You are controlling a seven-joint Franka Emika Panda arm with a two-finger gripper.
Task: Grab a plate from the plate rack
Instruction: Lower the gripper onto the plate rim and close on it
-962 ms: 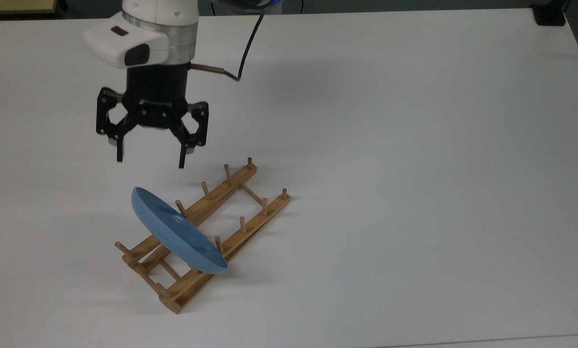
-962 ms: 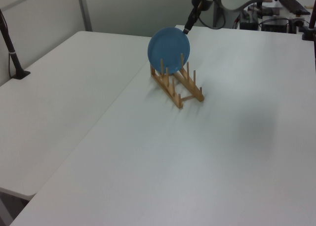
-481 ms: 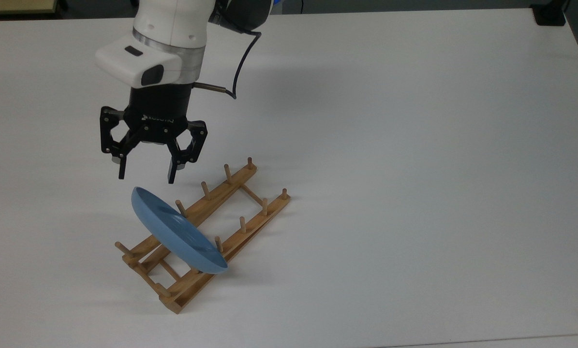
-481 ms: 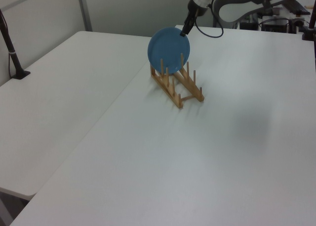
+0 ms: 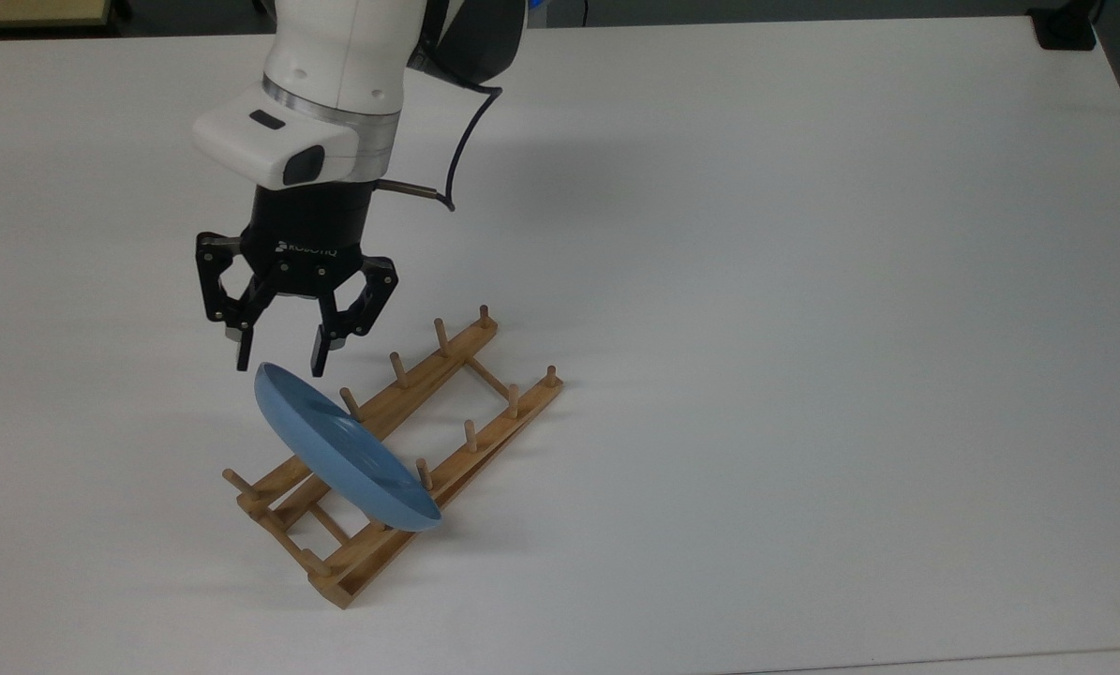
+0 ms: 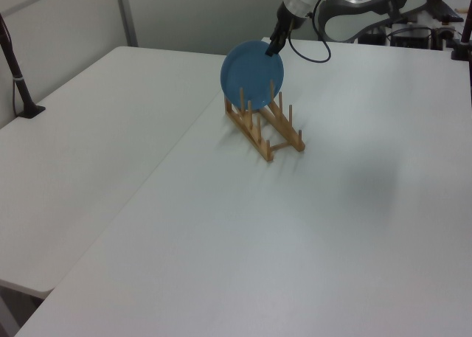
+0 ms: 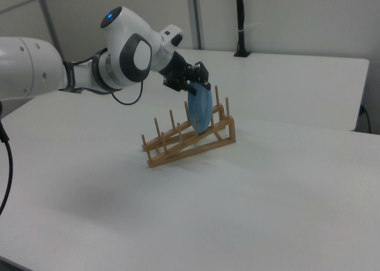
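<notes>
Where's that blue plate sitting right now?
The plate stands on edge between the pegs of the wooden rack, toward the top view's lower left, just below the open gripper.

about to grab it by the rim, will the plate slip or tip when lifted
The plate looks glossy, so the open pincer above its top edge may slip on it. It seems stiff, so it should not flex. It leans on the rack pegs, so an off-centre grip would probably swing it.

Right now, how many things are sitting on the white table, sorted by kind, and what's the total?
Plates: 1, the blue plate standing in the rack.
Racks: 1, the wooden plate rack.
Total: 2.
</notes>
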